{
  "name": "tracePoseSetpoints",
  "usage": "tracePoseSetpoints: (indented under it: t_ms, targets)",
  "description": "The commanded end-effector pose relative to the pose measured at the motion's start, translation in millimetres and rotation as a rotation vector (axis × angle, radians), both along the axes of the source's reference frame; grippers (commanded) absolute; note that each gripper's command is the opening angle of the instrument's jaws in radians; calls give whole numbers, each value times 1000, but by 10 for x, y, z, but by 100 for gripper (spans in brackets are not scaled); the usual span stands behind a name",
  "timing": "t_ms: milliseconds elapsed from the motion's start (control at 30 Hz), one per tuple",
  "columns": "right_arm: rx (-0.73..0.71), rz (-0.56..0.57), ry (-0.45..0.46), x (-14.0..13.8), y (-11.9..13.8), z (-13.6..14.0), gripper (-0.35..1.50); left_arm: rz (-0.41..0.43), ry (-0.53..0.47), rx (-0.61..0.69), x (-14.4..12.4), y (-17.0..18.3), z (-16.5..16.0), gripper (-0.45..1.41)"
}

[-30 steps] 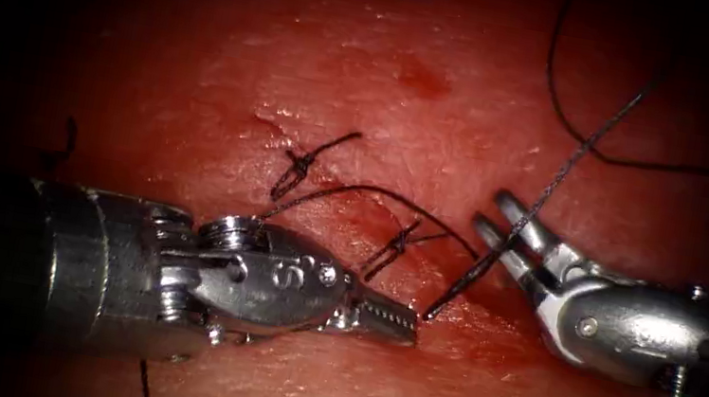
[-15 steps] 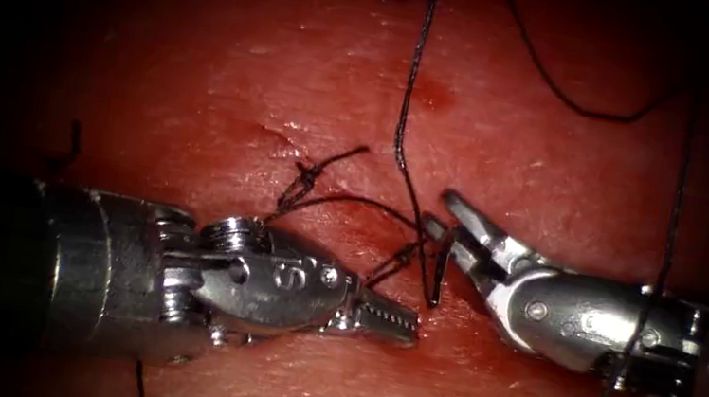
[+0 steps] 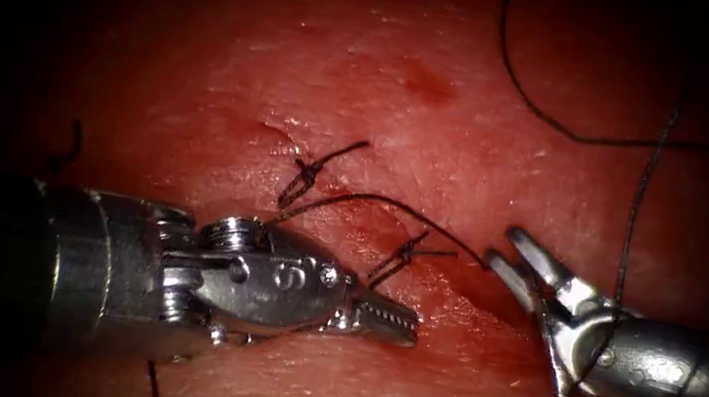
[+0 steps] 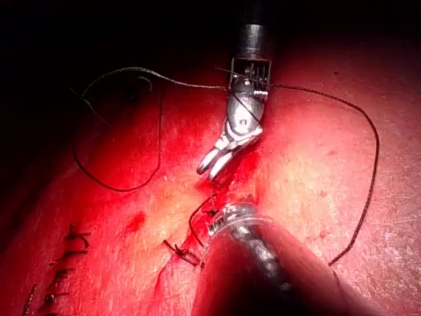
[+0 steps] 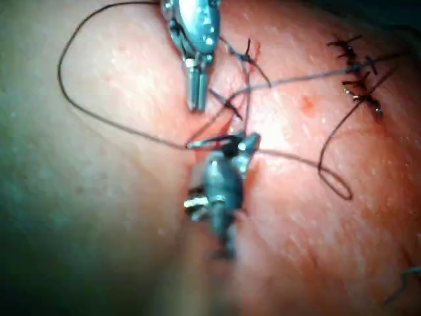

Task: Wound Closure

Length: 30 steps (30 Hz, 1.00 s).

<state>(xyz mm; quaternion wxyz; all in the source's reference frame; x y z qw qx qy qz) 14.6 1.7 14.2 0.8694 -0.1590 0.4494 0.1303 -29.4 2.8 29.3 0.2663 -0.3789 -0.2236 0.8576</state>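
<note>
On the left side of the cut (image 3: 465,296), the left tool (image 3: 397,323), low over the tissue (image 3: 202,77), tip right beside the cut. Jaws shut tight, nothing seen between them. On the right side, the right tool (image 3: 502,249), tip pointing at the cut, jaws a little way open. One dark thread (image 3: 383,200) in a bow over the cut, from beside the left tool's wrist up to the tip of the right tool's lower jaw; cannot tell if pinched there or just touching. More of the same thread down across the right tool's wrist, and a long loose loop near the far edge of the tissue. Two small knots on the cut: one (image 3: 306,171) farther back, one (image 3: 403,253) just beside the left tool's tip. No telling where the needle is.
</note>
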Motion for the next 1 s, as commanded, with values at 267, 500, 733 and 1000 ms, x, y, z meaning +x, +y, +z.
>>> tracePoseSetpoints:
  t_ms: [267, 500, 733, 1000]
  targets:
    - [-10, 80, -124, 0, 4, -1, -35, 2, 2, 0, -7, -2, 4, -25]
    - [37, 197, -229, -19, 6, 1, -35, 2, 3, 1, -7, -2, 4, -25]
    - [105, 177, -253, -10, 4, 1, -35, 1, 2, 2, -8, -2, 3, -25]
    - [108, 73, -248, 8, 5, -12, -35, 1, 2, 3, -8, -1, 2, -25]
